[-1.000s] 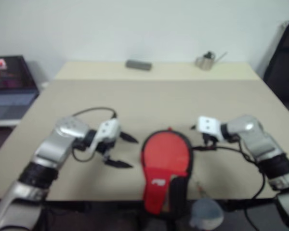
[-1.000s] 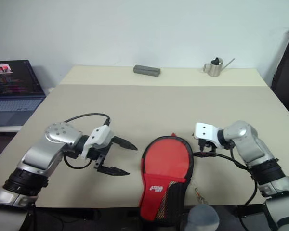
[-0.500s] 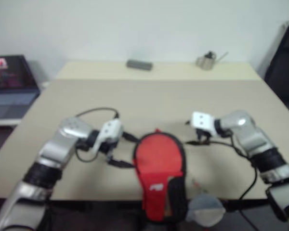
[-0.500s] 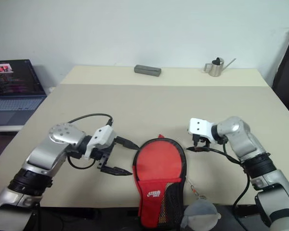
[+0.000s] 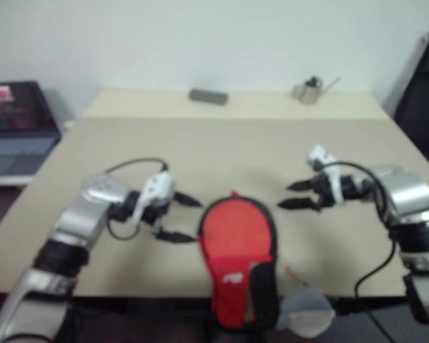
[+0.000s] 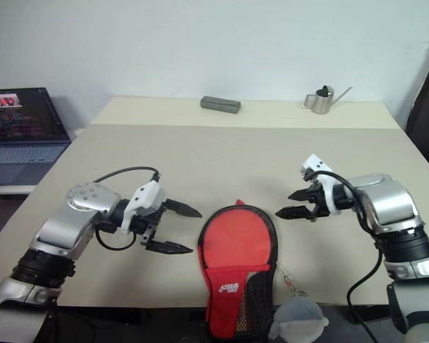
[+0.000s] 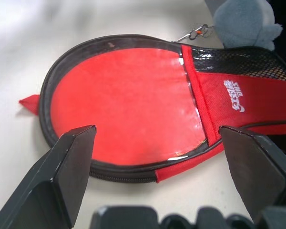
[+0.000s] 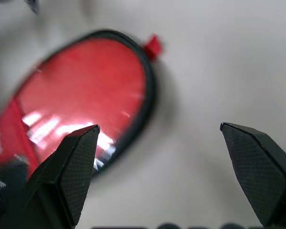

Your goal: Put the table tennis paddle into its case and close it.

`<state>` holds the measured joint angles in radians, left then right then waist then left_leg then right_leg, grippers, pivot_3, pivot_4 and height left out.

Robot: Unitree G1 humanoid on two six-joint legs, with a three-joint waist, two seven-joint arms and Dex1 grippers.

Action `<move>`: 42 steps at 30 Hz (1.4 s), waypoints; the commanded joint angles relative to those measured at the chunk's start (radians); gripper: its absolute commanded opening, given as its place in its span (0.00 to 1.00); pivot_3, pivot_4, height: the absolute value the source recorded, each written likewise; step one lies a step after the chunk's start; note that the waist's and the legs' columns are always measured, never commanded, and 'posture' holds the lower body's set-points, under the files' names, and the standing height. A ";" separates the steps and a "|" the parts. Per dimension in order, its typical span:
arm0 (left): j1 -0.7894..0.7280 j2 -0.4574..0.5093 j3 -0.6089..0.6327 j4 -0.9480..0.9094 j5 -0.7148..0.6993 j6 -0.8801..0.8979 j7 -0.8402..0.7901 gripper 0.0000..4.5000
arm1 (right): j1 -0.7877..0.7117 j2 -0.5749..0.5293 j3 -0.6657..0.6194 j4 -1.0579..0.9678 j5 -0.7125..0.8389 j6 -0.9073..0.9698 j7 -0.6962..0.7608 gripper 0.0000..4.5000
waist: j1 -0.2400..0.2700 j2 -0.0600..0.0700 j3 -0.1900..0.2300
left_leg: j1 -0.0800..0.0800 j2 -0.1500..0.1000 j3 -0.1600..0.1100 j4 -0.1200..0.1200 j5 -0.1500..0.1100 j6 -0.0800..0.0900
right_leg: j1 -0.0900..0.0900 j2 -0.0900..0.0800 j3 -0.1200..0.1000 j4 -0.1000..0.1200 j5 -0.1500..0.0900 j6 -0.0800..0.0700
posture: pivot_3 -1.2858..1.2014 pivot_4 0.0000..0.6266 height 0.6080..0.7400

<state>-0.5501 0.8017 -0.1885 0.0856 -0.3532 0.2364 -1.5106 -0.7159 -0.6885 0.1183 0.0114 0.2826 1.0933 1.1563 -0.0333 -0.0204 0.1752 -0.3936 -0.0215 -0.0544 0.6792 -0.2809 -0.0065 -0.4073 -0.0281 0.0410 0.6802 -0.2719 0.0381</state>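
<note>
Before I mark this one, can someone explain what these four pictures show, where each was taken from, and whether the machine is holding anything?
This is a two-armed humanoid robot at a beige table. Two pictures come from cameras in its head, looking down over its arms. The other two come from a camera on each wrist, looking out between that arm's two black fingers.

The left gripper and the right gripper are both open and hold nothing. Between them, at the table's near edge, lies the case, red with black trim, its narrow end hanging over the edge. A grey fuzzy charm dangles by it. At the far edge sit a grey block and a small metal watering can. A laptop stands off to the left.
</note>
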 commanded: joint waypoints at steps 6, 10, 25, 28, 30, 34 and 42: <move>-0.019 0.002 0.045 -0.022 -0.017 0.016 0.010 1.00 | -0.010 0.114 -0.006 0.056 0.023 0.020 -0.177 0.99 | 0.001 0.000 0.000 | -0.001 0.000 0.000 0.000 0.000 0.000 | -0.001 -0.001 0.000 0.000 0.000 0.000 | 0.52 0.24 1.00; -0.019 0.001 0.047 -0.037 -0.018 0.027 0.018 1.00 | -0.009 0.132 0.018 0.108 0.016 -0.009 -0.205 0.99 | 0.001 0.000 0.000 | -0.001 0.000 0.000 0.000 0.000 0.000 | -0.002 0.000 0.000 0.000 0.000 0.000 | 0.52 0.24 1.00; -0.018 -0.007 0.043 -0.062 -0.015 0.039 0.036 1.00 | -0.010 0.221 0.074 0.151 0.027 -0.022 -0.260 0.64 | -0.021 0.000 0.000 | 0.000 0.000 0.000 -0.001 0.000 0.000 | -0.001 0.001 0.000 0.001 0.000 0.000 | 0.52 0.24 1.00; -0.017 -0.008 0.044 -0.060 -0.014 0.038 0.034 1.00 | -0.012 0.229 0.075 0.152 0.025 -0.019 -0.270 0.43 | -0.021 0.000 0.000 | 0.000 0.000 0.000 -0.001 0.000 0.000 | -0.002 0.001 0.000 0.001 0.000 0.000 | 0.52 0.24 1.00; -0.018 -0.007 0.045 -0.055 -0.012 0.034 0.033 1.00 | -0.016 0.232 0.073 0.150 0.022 -0.018 -0.281 0.29 | -0.020 0.000 0.000 | -0.001 0.000 0.000 -0.001 0.000 0.000 | -0.002 0.000 0.000 0.001 0.000 0.000 | 0.52 0.24 1.00; -0.015 -0.006 0.046 -0.051 -0.010 0.029 0.032 1.00 | -0.052 0.242 0.041 0.194 0.000 -0.024 -0.341 0.10 | -0.021 0.000 0.000 | 0.000 0.000 0.000 -0.001 0.000 0.000 | -0.001 0.000 0.000 0.001 0.000 0.000 | 0.52 0.24 1.00; -0.021 -0.010 0.043 -0.039 -0.009 0.019 0.027 1.00 | -0.093 0.233 -0.023 0.275 -0.012 -0.027 -0.430 0.01 | -0.017 0.000 0.000 | 0.000 0.000 0.000 0.000 0.000 0.000 | -0.001 0.000 0.000 0.001 0.002 0.000 | 0.52 0.24 1.00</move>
<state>-0.5523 0.7887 -0.1694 0.0512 -0.3534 0.2713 -1.4747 -0.7771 -0.4339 0.1650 0.2619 0.2989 1.0784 0.8053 -0.0504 -0.0208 0.1749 -0.3934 -0.0218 -0.0545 0.6790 -0.2806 -0.0066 -0.4080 -0.0281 0.0409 0.6814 -0.2697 0.0377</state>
